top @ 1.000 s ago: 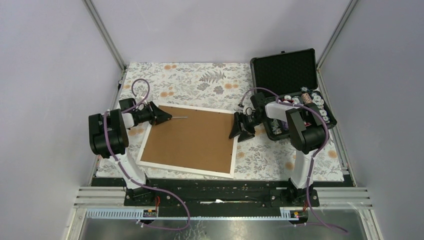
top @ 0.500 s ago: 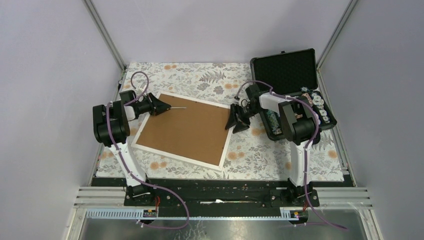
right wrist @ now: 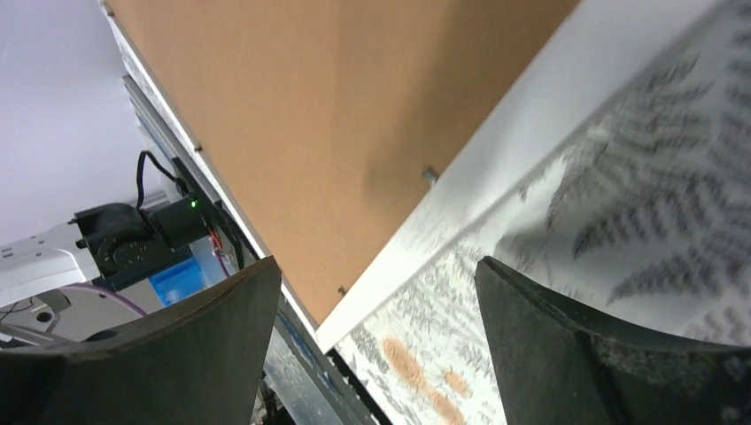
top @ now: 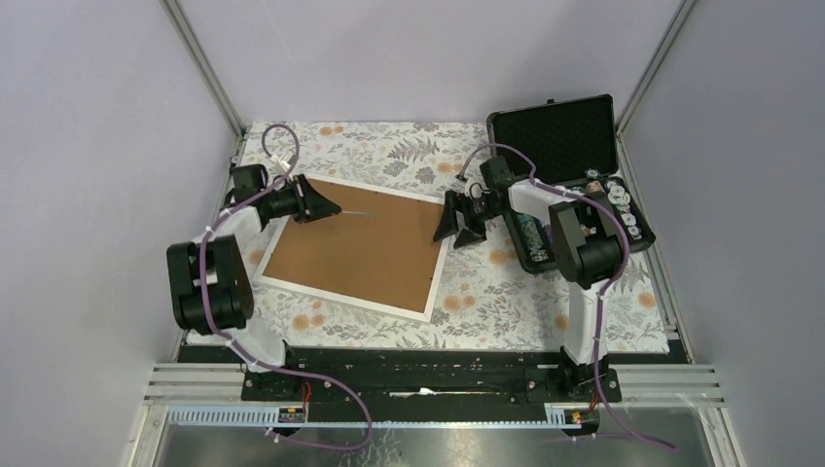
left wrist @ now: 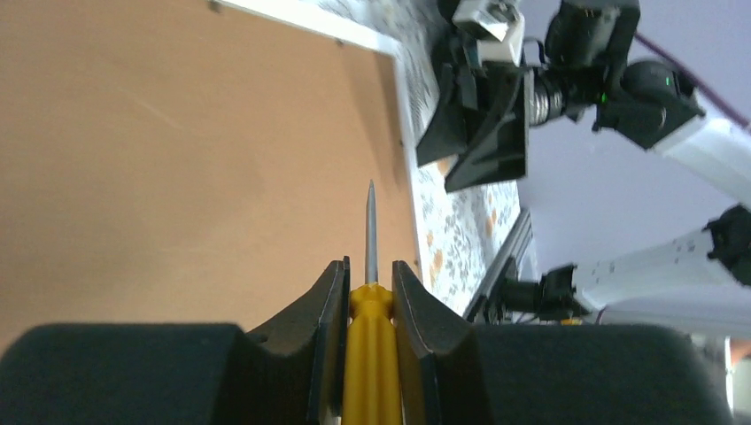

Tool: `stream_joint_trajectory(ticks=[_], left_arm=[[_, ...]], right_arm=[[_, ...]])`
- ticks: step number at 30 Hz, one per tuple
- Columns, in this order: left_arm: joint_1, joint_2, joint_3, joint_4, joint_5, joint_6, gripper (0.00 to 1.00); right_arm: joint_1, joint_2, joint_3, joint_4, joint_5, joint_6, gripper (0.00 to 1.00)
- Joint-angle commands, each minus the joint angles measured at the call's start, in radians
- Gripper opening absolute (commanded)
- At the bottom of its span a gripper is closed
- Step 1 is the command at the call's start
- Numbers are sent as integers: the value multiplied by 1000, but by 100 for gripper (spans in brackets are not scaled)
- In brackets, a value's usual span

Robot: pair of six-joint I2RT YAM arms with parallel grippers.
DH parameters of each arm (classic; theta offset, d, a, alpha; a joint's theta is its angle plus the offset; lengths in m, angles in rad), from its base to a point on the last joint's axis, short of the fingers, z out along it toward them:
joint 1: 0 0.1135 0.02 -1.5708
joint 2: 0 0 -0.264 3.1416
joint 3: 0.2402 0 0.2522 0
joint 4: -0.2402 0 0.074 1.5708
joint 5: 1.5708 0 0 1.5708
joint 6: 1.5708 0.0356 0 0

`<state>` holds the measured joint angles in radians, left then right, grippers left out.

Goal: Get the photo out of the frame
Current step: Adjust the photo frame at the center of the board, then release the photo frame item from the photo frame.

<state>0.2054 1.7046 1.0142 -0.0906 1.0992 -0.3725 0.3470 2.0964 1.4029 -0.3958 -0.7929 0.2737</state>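
Note:
The frame (top: 352, 251) lies face down on the floral cloth, showing its brown back and thin white border. The photo is hidden under that back. My left gripper (top: 329, 207) hovers over the frame's far left corner, shut on a yellow-handled screwdriver (left wrist: 370, 354) whose thin steel shaft (top: 356, 212) points right, well above the brown back (left wrist: 177, 159). My right gripper (top: 459, 232) stands open at the frame's far right corner. In its wrist view, the right gripper (right wrist: 376, 266) straddles the white border (right wrist: 531, 142) with nothing held, and a small metal tab (right wrist: 429, 175) sits at the board's edge.
An open black case (top: 569, 146) with small items in its tray stands at the back right, close behind my right arm. The floral cloth (top: 389, 156) covers the table. Purple walls and metal posts enclose the space.
The frame has slid left and away and turned slightly. My left gripper followed with the screwdriver. The right gripper moved away along the frame's right edge and its jaws have widened.

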Motion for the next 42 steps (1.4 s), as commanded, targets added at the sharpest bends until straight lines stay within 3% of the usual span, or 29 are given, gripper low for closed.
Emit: stream_joint_trajectory(ticks=[1, 9, 17, 28, 42], left_arm=[[-83, -107, -87, -145, 31, 137, 0], [-262, -70, -127, -149, 48, 256, 0], [-361, 38, -97, -160, 72, 305, 0], [-396, 87, -158, 137, 84, 71, 0], [-454, 86, -235, 263, 41, -24, 0]], right_arm=[[10, -117, -115, 75, -3, 36, 87], [11, -123, -224, 113, -31, 63, 76], [21, -104, -243, 124, -32, 55, 69], [59, -96, -284, 95, -40, -28, 62], [80, -42, -267, 134, -57, 10, 53]])
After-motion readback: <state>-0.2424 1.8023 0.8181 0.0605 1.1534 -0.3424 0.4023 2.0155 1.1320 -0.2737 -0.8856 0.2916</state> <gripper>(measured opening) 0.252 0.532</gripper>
